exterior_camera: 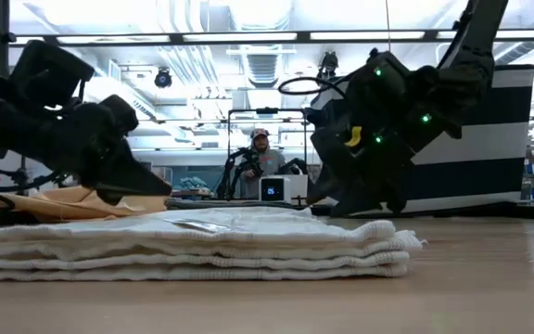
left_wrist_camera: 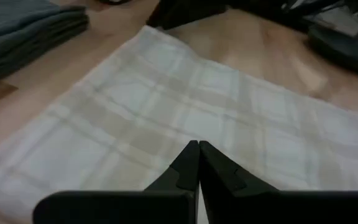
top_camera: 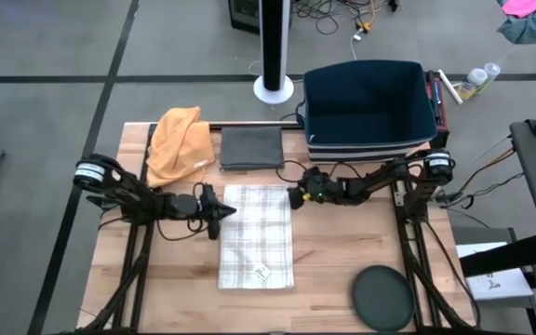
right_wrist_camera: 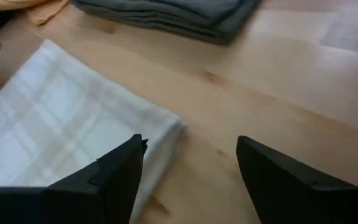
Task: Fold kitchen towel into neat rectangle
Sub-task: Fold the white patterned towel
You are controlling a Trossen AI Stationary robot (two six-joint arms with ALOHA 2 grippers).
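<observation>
The kitchen towel (top_camera: 256,235), white with a faint plaid, lies folded in several layers as a long rectangle in the middle of the wooden table, a small label on its near end. My left gripper (top_camera: 226,211) hovers shut just over the towel's left edge (left_wrist_camera: 166,118), with its fingertips (left_wrist_camera: 198,144) together and touching nothing. My right gripper (top_camera: 296,196) stands open just off the towel's far right corner (right_wrist_camera: 169,124), one finger (right_wrist_camera: 120,168) over the towel's edge, the other over bare wood. In the low view both grippers (exterior_camera: 160,188) (exterior_camera: 341,199) hang clear above the towel stack (exterior_camera: 193,243).
A folded grey towel (top_camera: 250,147) and a crumpled orange cloth (top_camera: 177,144) lie at the table's far edge. A dark blue bin (top_camera: 368,107) stands at the far right, a dark round disc (top_camera: 382,298) at the near right. A person (exterior_camera: 260,153) sits in the room beyond.
</observation>
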